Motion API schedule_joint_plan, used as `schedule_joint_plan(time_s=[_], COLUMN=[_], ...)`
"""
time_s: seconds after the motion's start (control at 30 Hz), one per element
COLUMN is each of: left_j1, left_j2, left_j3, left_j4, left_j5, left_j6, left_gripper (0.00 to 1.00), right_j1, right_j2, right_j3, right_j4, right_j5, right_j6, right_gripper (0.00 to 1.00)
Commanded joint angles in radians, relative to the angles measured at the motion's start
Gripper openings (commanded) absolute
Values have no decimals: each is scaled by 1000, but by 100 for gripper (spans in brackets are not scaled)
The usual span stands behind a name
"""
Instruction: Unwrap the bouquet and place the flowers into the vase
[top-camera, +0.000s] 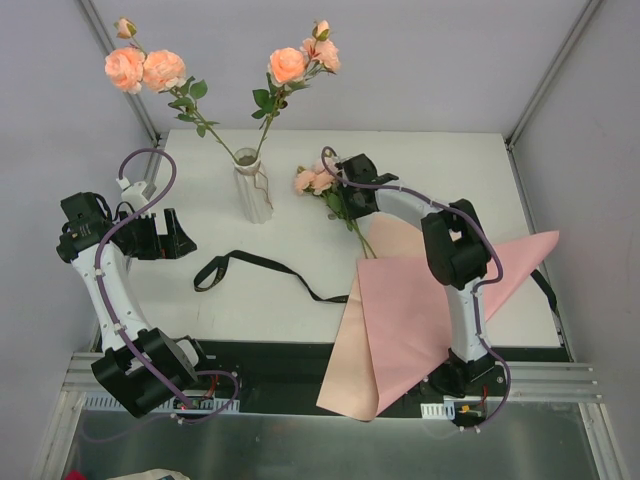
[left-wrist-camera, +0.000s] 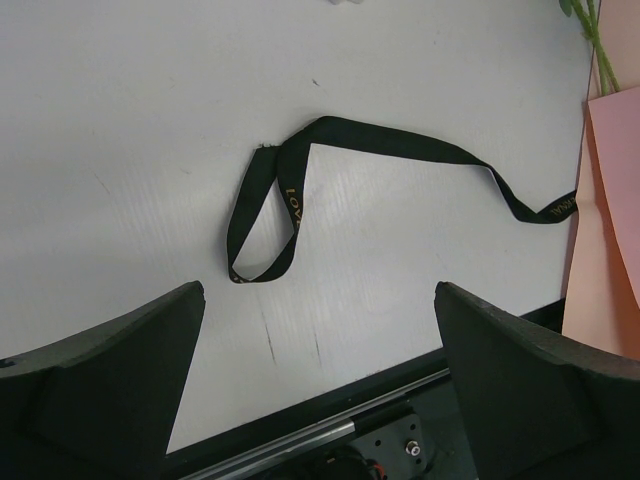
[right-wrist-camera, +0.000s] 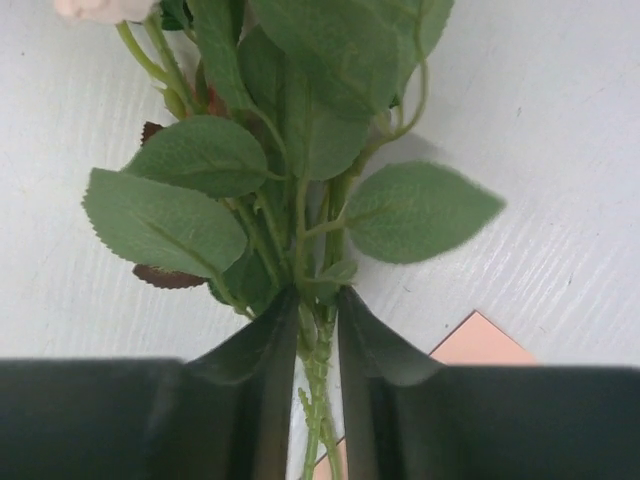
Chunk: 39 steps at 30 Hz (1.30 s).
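left hand (left-wrist-camera: 318, 292) wide open, empty, above ribbon (left-wrist-camera: 400, 141) near desk (left-wrist-camera: 120, 120) front edge | right hand (right-wrist-camera: 317, 300) pinches flower stems (right-wrist-camera: 316, 352) | only top view shows vase (top-camera: 254, 195)

Two flowers (top-camera: 287, 65) in vase (top-camera: 253, 192), two more flowers flat

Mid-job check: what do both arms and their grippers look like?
The left arm and right arm have white links with bulky black joint housings. A purple-grey cable loops along each. The left gripper and right gripper have matte black, wedge-shaped fingers. Small pale lettering visible on the left arm's black housing.
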Motion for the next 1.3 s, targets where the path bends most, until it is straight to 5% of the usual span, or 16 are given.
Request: schedule_joint_plan(time_s=[0.0, 0.6, 0.93, 1.27], left_j1=[10, 10, 10, 19], left_j2=[0, -21, -29, -13], left_j3=[8, 2, 21, 33], left_j4=[-2, -2, -3, -2], left_j5=[29, 33, 29, 26], left_j6=[16, 14, -1, -54], left_gripper=[99, 99, 99, 99], right_j1=[-6, -1, 45, 138], right_j2=[-16, -415, -720, -819], right_j3=[17, -222, -517, -336], right_j4=[-31, 185, 850, 1179], right_j5=[16, -57, -64, -150], right_j6=[28, 120, 90, 53], right_gripper=[14, 1, 1, 1])
